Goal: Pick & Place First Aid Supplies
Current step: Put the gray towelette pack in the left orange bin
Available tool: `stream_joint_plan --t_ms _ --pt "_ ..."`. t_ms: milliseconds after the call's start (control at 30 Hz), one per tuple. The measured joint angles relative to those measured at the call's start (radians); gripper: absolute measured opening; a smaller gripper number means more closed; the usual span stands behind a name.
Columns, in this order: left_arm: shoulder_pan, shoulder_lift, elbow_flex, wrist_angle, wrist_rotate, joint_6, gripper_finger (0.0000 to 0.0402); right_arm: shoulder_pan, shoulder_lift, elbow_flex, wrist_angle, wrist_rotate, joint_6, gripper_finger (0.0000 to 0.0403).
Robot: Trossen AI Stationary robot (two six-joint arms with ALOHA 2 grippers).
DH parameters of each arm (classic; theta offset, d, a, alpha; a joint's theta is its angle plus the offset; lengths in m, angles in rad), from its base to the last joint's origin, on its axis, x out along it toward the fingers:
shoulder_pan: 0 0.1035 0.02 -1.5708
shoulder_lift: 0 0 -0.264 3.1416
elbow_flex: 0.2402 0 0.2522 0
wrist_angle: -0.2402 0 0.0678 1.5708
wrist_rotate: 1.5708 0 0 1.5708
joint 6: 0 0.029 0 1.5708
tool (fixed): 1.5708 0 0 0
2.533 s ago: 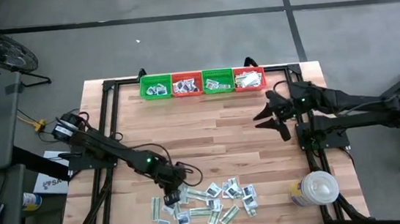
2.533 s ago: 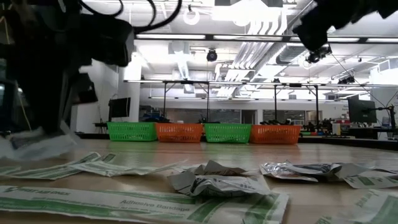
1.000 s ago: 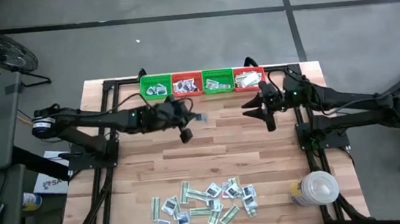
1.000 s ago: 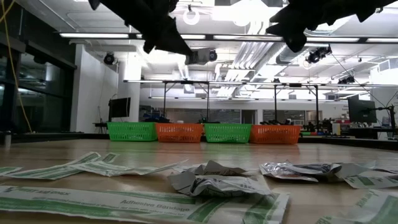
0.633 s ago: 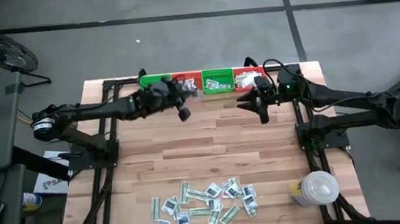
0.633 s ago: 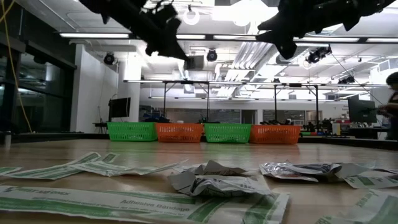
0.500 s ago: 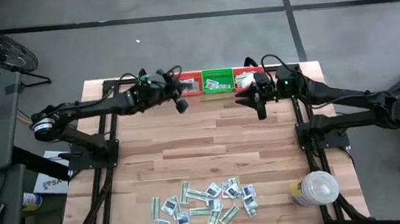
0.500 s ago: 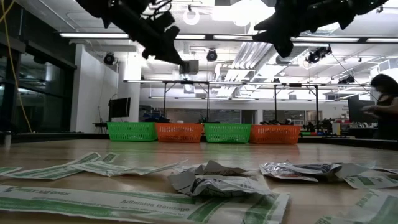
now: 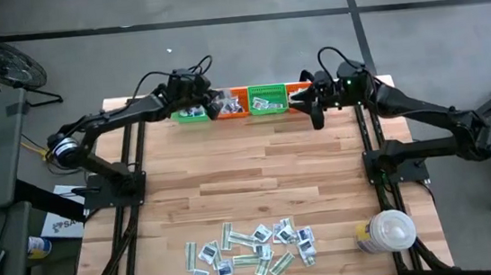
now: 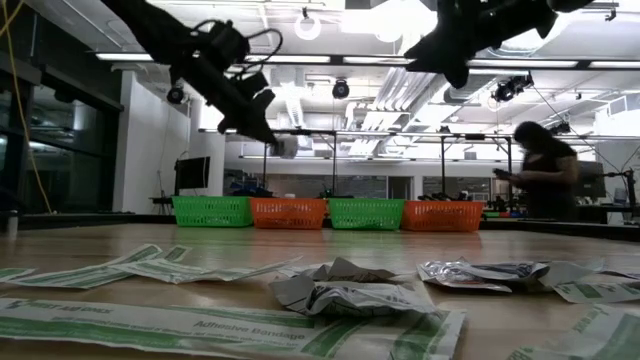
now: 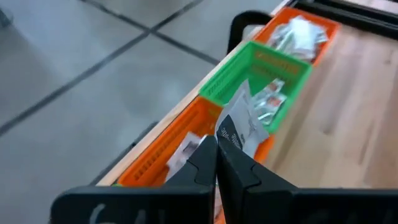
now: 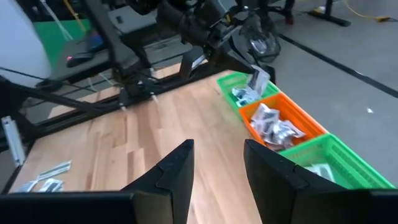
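High view: the left gripper [image 9: 213, 105] is above the row of baskets [image 9: 248, 101] at the far edge of the surface [image 9: 259, 181], over the boundary between the leftmost green basket and the orange one beside it. The right gripper [image 9: 313, 108] is at the opposite end of the row. The loose first aid supplies [image 9: 252, 250] lie clustered well apart from the baskets, at the near edge; a white container [image 9: 388, 230] stands beside them.

Low view: the left gripper [image 10: 272, 140] hangs above the baskets [image 10: 328, 213] with a small packet [image 10: 286, 147] at its tip. A person [image 10: 545, 170] stands beyond the surface.

Left wrist view: the fingers [image 11: 200, 165] are closed on the white packet [image 11: 239, 126], held above the baskets.

Right wrist view: the fingers [image 12: 176, 167] are parted and hold nothing.
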Motion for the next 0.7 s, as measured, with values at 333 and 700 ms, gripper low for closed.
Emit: stream_joint_plan --t_ms 333,700 --pt "0.065 0.098 0.000 0.007 0.020 -0.070 0.0000 -0.068 0.000 0.000 -0.061 0.002 0.002 0.0133" --pt "0.062 0.212 0.084 0.009 -0.051 -0.105 0.0000 -0.118 -0.001 -0.014 -0.090 0.027 0.002 0.0133"
